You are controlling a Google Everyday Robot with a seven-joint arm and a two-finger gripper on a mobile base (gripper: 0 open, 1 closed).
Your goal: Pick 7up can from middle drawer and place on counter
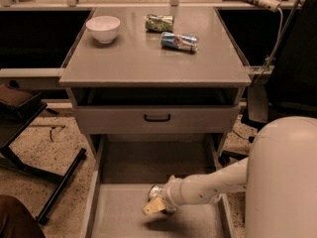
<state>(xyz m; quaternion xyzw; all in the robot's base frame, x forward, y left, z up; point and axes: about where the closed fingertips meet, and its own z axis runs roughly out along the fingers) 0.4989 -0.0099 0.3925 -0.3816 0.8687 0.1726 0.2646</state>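
Observation:
The 7up can (155, 191), small and silvery, lies in the pulled-out middle drawer (124, 219), near the centre of its grey floor. My gripper (157, 203) reaches in from the right at the end of the white arm and sits right against the can, partly covering it. The counter (148, 58) is the broad grey top of the cabinet above.
On the counter are a white bowl (103, 29), a dark green mottled can-sized item (159, 23) and a blue, red and silver can (179, 41) on its side. A closed drawer front with a black handle (157, 117) sits above the open drawer. A black stand (29, 133) is at left.

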